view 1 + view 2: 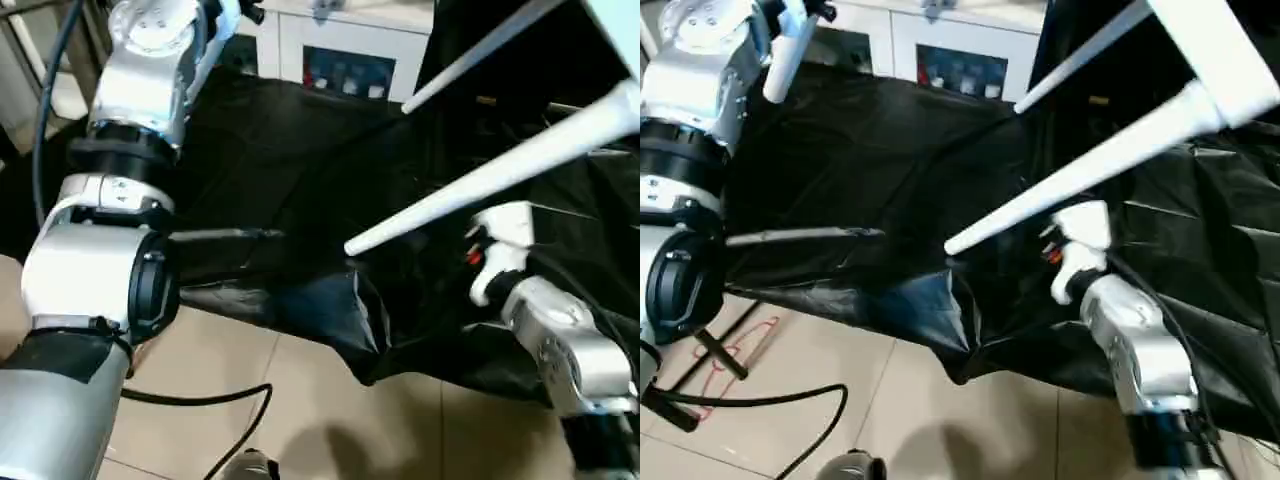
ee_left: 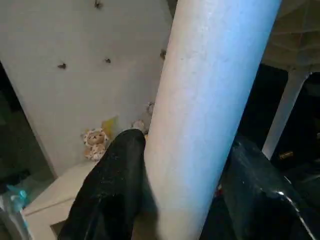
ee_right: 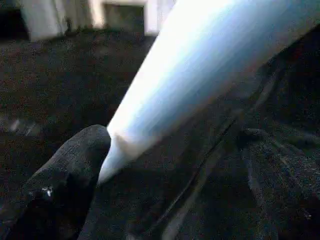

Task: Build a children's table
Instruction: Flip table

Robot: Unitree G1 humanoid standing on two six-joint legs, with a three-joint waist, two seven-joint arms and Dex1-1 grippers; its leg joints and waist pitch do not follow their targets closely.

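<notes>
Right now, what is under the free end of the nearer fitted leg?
Under the nearer leg lies the black cloth of the work table; the right gripper is beside its tip. The cloth hides the table itself.

Arm and gripper positions

The left arm (image 1: 120, 200) is raised high, forearm pointing up and away from the camera. The left gripper (image 2: 190, 200) has its two black fingers (image 2: 112, 195) closed around a white tube leg (image 2: 210, 100). The right arm (image 1: 560, 350) reaches forward at a lower level, and the right gripper (image 3: 150, 180) has its jaws spread wide, gripping nothing.
</notes>
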